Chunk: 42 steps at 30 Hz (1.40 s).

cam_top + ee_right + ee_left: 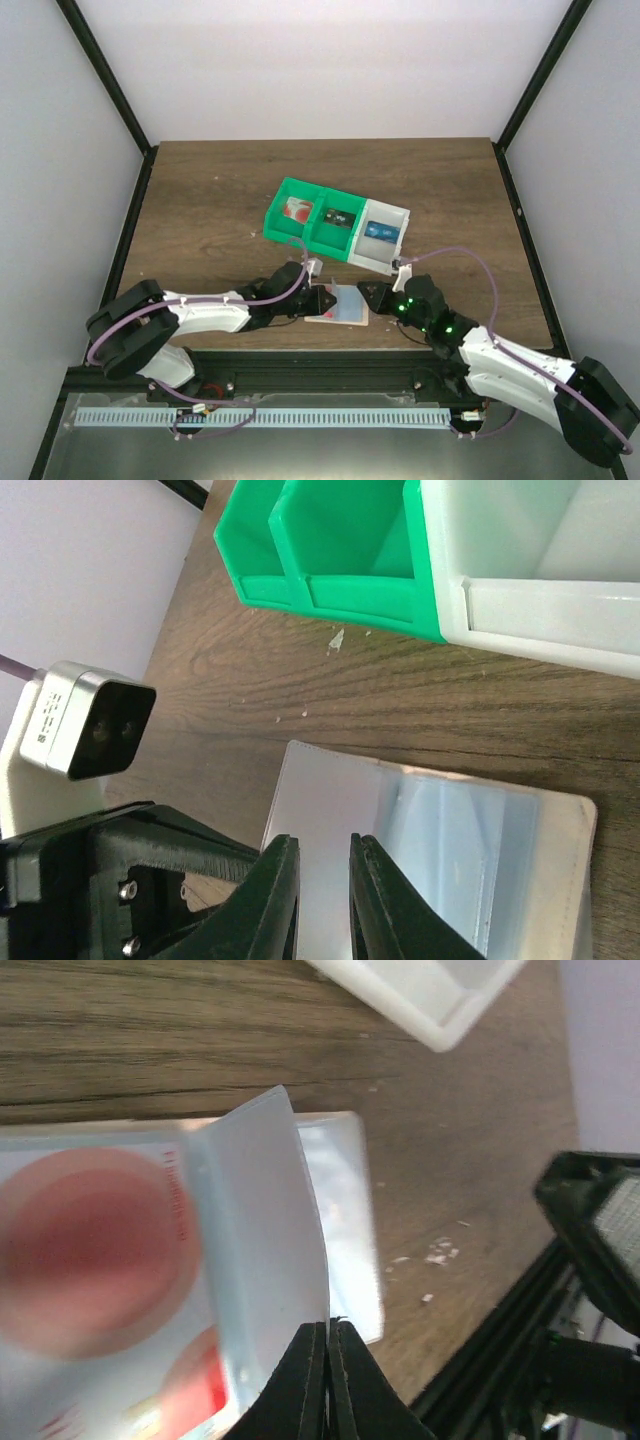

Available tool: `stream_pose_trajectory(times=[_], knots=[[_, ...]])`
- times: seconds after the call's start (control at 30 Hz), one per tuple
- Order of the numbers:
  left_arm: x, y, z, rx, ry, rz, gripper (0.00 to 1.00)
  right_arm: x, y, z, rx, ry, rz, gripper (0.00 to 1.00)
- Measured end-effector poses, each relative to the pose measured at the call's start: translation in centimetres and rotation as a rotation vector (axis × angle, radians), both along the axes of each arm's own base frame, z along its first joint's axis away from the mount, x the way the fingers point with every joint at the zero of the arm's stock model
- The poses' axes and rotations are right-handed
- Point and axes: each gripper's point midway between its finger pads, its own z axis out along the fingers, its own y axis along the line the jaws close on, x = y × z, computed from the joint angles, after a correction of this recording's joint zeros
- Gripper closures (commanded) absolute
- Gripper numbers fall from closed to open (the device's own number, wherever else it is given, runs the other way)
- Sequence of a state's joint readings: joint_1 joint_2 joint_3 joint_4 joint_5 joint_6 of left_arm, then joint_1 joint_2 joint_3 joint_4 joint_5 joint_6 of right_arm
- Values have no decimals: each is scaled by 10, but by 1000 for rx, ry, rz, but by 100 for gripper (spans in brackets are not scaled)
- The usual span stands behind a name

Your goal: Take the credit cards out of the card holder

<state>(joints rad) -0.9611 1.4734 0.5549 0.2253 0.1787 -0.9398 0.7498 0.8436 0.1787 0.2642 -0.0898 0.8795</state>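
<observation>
The card holder [345, 305] lies open near the table's front edge, between both grippers. In the left wrist view its pale blue flap [265, 1220] stands up from the table, and a white card with red circles [90, 1260] lies blurred beside it on the left panel. My left gripper [328, 1332] is shut on the lower edge of that flap; it also shows in the top view [322, 298]. My right gripper [323, 848] is narrowly open just over the holder's pale panel [340, 790], with nothing between its fingers; it also shows in the top view [372, 296].
Two joined green bins [285, 225] and a white bin [398, 215] stand just behind the holder. Each holds a card: red and white [297, 210], dark [340, 217], blue [380, 232]. The left arm's camera [88, 720] is close to my right gripper.
</observation>
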Motion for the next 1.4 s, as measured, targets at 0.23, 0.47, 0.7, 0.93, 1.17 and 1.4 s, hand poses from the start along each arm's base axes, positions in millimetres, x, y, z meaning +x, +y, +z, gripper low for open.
stream_pose_trajectory(times=[0.23,0.47,0.7,0.93,1.17,1.4], knots=[[-8,-30,10,-103,-2,-83,54,0,-2,6,11,-18,-9,82],[-8,-36,25,-151,-34,-103,46,-2,-4,10,11,-29,-8,80],[8,-10,44,-159,-77,-26,45,-6,2,8,7,-23,36,77],[23,34,21,-104,-57,76,74,-17,26,-25,-42,105,166,74],[12,49,-14,-23,-2,58,67,-27,65,-42,-77,191,298,74],[8,58,-30,47,12,51,72,-20,75,-55,-112,235,300,74]])
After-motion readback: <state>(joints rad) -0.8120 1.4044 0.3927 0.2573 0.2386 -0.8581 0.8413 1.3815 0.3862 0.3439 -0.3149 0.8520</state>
